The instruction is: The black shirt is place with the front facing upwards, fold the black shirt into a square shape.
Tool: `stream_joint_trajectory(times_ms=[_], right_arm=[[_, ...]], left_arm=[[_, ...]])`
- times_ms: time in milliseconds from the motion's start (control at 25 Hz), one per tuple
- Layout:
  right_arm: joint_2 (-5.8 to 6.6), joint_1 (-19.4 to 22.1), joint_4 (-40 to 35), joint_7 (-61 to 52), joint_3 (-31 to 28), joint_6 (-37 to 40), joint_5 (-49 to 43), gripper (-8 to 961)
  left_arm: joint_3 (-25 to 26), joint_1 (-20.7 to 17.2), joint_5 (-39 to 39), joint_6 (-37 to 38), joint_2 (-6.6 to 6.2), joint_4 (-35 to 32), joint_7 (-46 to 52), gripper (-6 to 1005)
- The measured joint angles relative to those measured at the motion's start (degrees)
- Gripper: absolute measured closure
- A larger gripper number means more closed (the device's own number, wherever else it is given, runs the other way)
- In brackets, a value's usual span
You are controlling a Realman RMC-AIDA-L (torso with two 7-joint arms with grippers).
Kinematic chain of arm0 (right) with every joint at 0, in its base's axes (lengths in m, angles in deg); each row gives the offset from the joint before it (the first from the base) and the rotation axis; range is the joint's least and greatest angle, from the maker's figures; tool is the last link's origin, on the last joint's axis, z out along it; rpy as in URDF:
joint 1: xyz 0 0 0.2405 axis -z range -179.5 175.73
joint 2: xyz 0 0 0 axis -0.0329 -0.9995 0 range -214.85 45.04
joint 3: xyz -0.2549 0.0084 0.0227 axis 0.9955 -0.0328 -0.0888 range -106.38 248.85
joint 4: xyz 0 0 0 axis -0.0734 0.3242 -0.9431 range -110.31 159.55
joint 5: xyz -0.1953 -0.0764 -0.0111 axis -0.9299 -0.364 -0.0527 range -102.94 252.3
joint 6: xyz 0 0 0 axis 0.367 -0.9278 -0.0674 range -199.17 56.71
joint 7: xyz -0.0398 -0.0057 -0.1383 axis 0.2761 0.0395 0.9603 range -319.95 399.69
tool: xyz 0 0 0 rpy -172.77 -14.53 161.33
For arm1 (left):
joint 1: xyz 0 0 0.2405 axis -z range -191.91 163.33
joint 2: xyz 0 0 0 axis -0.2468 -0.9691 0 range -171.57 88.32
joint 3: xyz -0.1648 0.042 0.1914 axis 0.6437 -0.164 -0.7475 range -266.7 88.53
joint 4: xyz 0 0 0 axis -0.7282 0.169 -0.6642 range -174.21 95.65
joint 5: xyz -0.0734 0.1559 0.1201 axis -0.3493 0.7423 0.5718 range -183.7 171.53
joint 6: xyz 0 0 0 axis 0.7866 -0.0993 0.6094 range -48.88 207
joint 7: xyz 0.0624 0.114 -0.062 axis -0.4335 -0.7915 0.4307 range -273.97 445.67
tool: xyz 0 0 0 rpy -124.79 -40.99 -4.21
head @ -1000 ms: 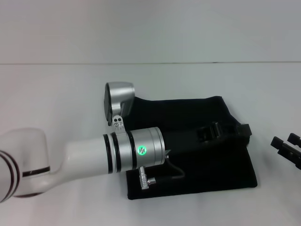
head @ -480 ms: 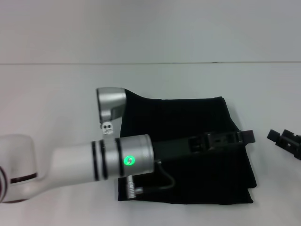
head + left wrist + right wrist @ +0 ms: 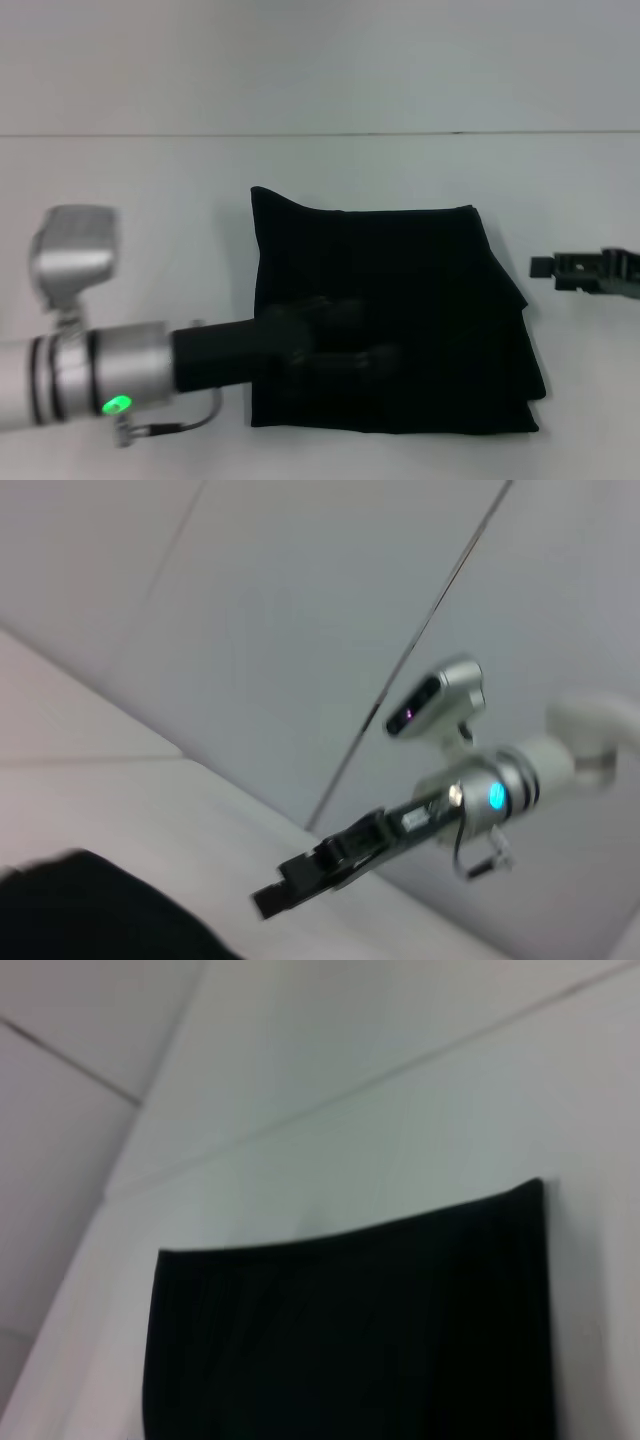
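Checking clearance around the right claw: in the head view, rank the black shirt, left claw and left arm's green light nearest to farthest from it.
From the right claw:
1. black shirt, just beside it, on its left.
2. left claw, over the shirt's near-left part.
3. green light, far left, on the left arm.

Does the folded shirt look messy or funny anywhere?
A little. The black shirt is roughly square, but its right edge is uneven, with layers sticking out. The left gripper is over it; the right gripper is off to the side.

White-and-silver arm (image 3: 70, 375), green light (image 3: 117, 405)
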Motion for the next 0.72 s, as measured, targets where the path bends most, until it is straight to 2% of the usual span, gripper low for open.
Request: stream_joint_trajectory(times_ms=[160, 280, 560, 720], right_arm=[[-0.66, -5.2, -4.7, -9.1, 0.9, 1.8, -7.3, 215], [-1.17, -8.1, -6.0, -13.9, 1.1, 1.7, -10.1, 214], [-2.17, -11.6, -5.7, -22.4, 4.4, -2.4, -12.1, 194], [-2.45, -12.3, -4.5, -25.8, 5.9, -3.4, -12.5, 163]], left_arm=[[3.4, -5.1, 1.1, 0.8, -0.14, -5.7, -7.3, 42], [6.8, -7.1, 3.1, 2.9, -0.18, -8.7, -10.7, 43], [15.3, -9.7, 6.0, 7.2, -0.39, -11.7, -15.5, 54], [17.1, -10.2, 7.9, 7.7, -0.56, -12.0, -15.3, 61]])
